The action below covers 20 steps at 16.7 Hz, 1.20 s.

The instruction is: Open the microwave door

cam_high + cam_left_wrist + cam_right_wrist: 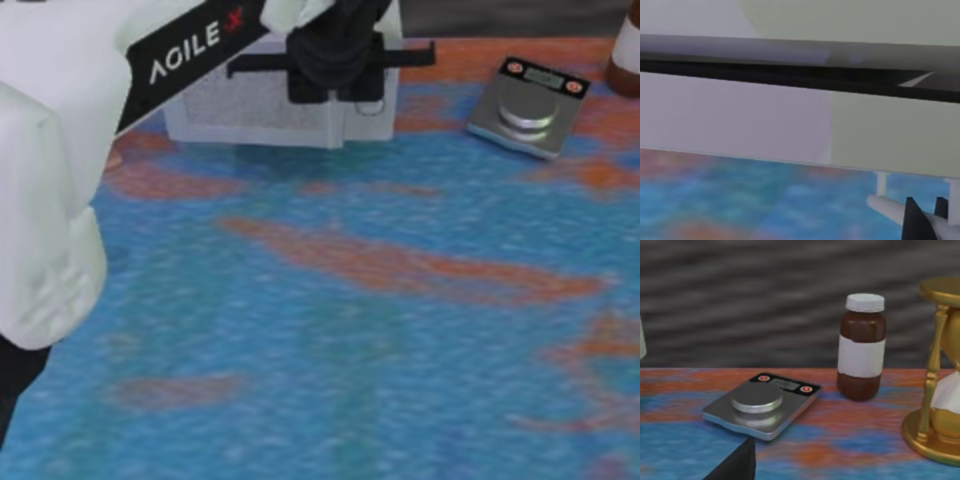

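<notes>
At boxy microwave (pixel 290 115), perhaps left claw (pixel 335 75)

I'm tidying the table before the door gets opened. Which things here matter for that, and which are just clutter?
Job: microwave, microwave door, left claw at its handle.
Clutter: kitchen scale, brown bottle, gold hourglass.

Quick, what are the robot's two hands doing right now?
Left gripper: at the white boxy microwave's vertical white handle bar; grip cannot be told.
Right gripper: over the table, touching nothing.

one microwave (pixel 270 115); one scale (pixel 762 405); one bottle (pixel 861 347); one hourglass (pixel 940 375)
</notes>
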Tool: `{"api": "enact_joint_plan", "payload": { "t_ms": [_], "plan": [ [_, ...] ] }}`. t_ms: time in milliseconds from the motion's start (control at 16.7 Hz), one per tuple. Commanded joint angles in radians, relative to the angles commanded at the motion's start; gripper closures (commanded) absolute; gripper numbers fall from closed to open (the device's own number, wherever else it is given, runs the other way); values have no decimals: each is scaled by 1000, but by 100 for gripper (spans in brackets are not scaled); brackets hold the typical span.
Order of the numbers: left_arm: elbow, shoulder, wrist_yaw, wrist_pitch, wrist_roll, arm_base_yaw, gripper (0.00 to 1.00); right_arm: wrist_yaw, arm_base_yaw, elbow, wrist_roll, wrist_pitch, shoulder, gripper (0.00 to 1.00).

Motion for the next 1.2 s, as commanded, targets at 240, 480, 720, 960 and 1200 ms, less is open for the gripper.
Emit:
{"api": "enact_joint_plan", "payload": {
  "t_ms": [240,480,720,960,1200],
  "plan": [
    [0,0,0,0,0,0,100,0,0,0,0,0,0,0],
    [0,0,0,0,0,0,100,0,0,0,0,0,0,0],
    [-38,-19,12,22,14,-5,100,0,0,0,0,0,0,0],
    [-128,-75,27,69,59,2,100,0,0,0,0,0,0,0],
    [-137,-81,28,74,64,3,100,0,0,0,0,0,0,0]
  ]
}}
